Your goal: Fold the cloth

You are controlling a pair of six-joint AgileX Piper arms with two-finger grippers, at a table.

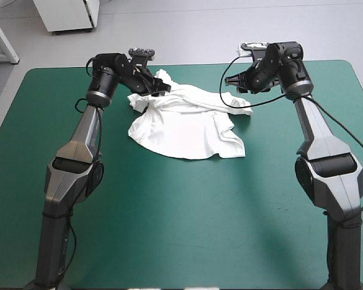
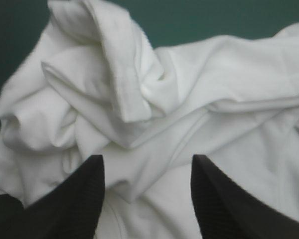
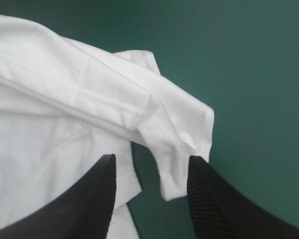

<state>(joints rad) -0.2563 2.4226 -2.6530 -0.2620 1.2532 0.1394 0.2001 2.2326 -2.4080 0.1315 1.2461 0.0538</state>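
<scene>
The left gripper (image 2: 147, 159) is seen open, its 2 black fingers apart over a bunched fold of the T-shirt (image 1: 187, 127). The right gripper (image 3: 152, 158) is likewise spread, with a narrow end of cloth well below its fingers. The T-shirt is found crumpled on the far half of the teal-green cover (image 1: 169, 229), between the 2 arms. A clean hold is probably best got by pinching 1 outer edge at each side, not the bunch. The finger gaps are shown only by the wrist views, the garment's whole outline only by the high view.
</scene>
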